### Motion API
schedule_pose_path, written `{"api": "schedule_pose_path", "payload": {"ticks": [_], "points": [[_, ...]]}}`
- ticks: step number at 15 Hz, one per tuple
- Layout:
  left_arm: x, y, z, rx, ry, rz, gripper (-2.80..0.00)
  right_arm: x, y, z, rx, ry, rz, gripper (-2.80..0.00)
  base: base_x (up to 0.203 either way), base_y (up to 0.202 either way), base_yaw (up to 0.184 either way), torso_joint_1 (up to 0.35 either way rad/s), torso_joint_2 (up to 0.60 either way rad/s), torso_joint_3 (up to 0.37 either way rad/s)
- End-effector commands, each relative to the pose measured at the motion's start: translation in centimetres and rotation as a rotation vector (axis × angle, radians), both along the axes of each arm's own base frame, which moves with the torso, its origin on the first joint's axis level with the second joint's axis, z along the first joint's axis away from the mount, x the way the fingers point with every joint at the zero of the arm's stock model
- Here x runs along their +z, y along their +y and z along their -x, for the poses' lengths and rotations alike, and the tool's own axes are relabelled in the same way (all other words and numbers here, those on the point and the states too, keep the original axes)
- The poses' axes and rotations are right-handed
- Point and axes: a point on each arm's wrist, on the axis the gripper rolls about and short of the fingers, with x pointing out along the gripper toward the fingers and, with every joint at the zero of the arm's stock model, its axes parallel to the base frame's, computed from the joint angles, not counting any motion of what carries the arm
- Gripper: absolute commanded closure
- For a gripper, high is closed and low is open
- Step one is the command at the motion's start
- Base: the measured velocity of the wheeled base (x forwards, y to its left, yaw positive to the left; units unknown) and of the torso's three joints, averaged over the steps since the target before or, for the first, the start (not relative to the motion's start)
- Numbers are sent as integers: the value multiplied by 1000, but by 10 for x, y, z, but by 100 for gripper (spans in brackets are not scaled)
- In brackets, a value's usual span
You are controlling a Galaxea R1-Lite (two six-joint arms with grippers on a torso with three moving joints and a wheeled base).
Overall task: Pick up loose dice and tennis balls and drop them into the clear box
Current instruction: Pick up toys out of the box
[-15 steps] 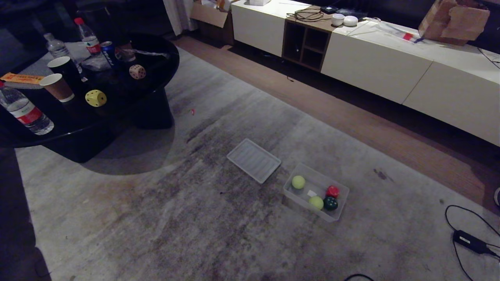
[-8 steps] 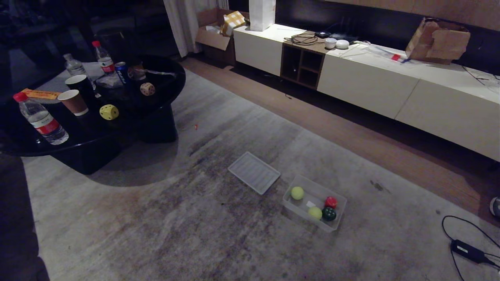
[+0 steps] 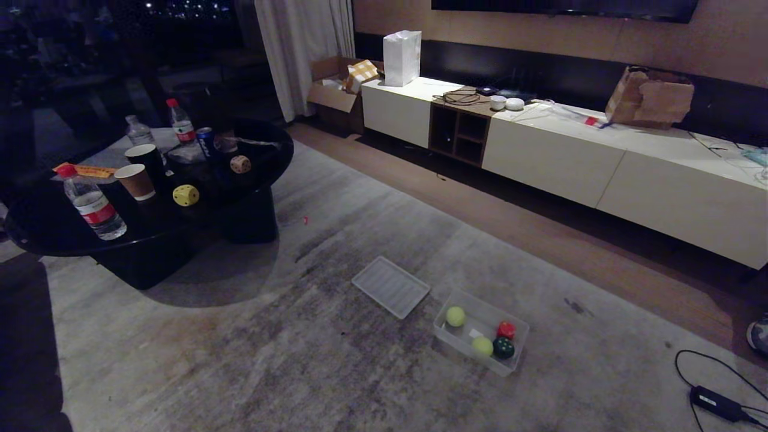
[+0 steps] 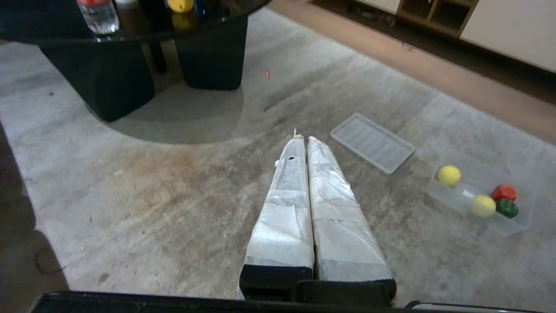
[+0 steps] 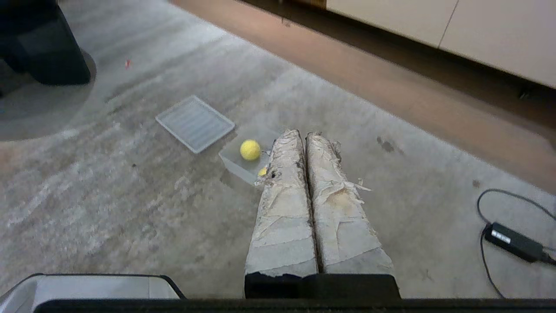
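The clear box sits on the rug and holds two tennis balls, a red die and a green die. A yellow die and a beige die lie on the black round table. Neither arm shows in the head view. My left gripper is shut and empty above the rug, with the box off to one side. The right gripper is also shut and empty, and its fingers cover part of the box.
A ribbed clear lid lies on the rug beside the box. Water bottles, paper cups and a can crowd the table. A long white cabinet runs along the wall. A power brick with cable lies at the right.
The head camera has tilted upward, so the whole scene slid down and the wall, curtain and a white bag came into view. The objects themselves have not moved.
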Motion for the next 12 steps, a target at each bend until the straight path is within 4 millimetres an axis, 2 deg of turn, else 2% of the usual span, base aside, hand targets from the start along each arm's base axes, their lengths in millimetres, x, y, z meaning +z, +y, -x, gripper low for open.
{"api": "schedule_pose_path", "payload": {"ticks": [1, 8, 12], "points": [[0, 0, 0, 1, 3, 1, 0, 0, 0, 0, 1, 2, 0, 0, 0, 0, 0, 3, 7, 198], [0, 0, 0, -1, 3, -5, 0, 0, 0, 0, 1, 2, 0, 0, 0, 0, 0, 3, 2, 198], [0, 0, 0, 1, 3, -1, 0, 0, 0, 0, 1, 2, 0, 0, 0, 0, 0, 2, 2, 52]]}}
